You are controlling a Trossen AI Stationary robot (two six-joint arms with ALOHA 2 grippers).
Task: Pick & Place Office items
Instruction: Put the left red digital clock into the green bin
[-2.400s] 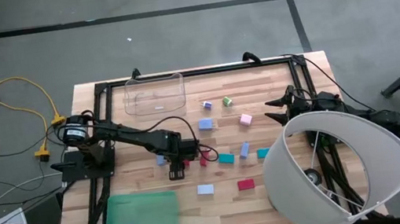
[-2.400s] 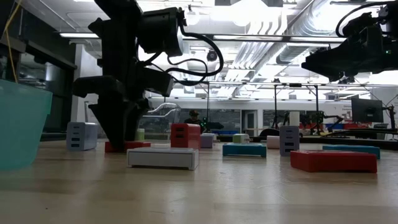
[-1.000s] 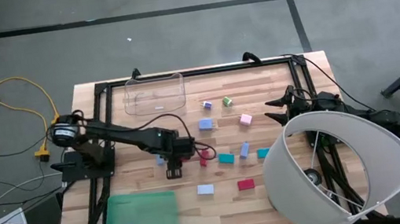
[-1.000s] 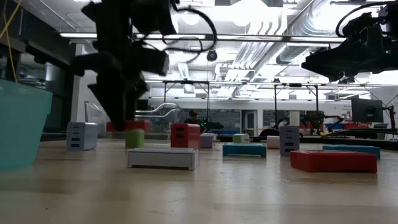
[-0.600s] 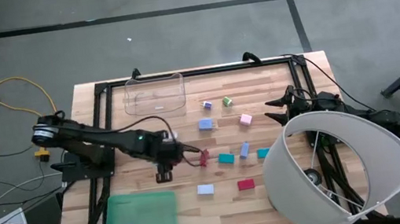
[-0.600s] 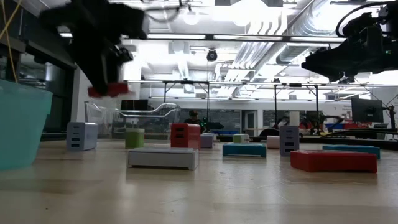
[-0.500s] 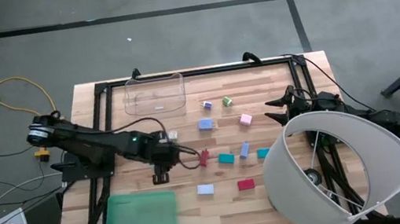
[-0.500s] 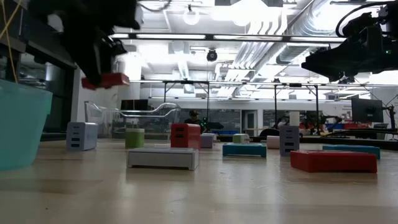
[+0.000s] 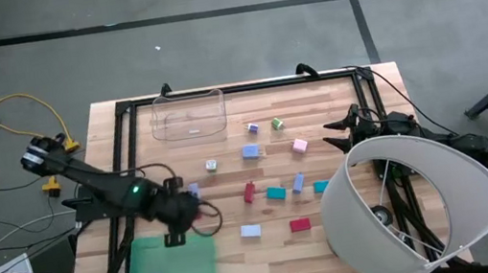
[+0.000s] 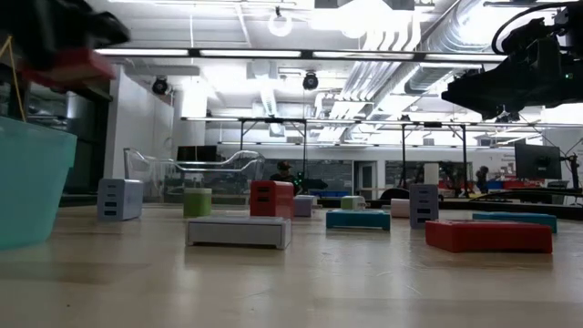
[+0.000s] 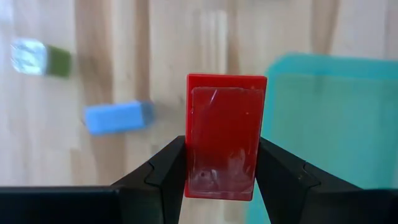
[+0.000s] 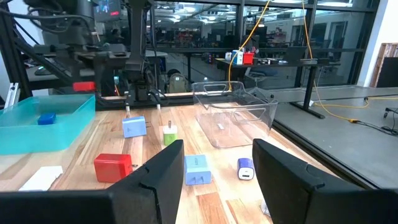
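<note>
Bright ceiling lights (image 10: 281,25) glare; nearby objects motion-blurred.

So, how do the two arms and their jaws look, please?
Both arms are dark, nearly black, built of slim jointed links. The left arm shows a small green light and a black cable looping near its wrist. The left gripper has matte black, angular jaws that widen toward the base. The right gripper has the same broad black jaws. The right arm is partly hidden in the high view.

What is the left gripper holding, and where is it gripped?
A flat red block, pinched by its two long side edges in the left gripper.
</note>
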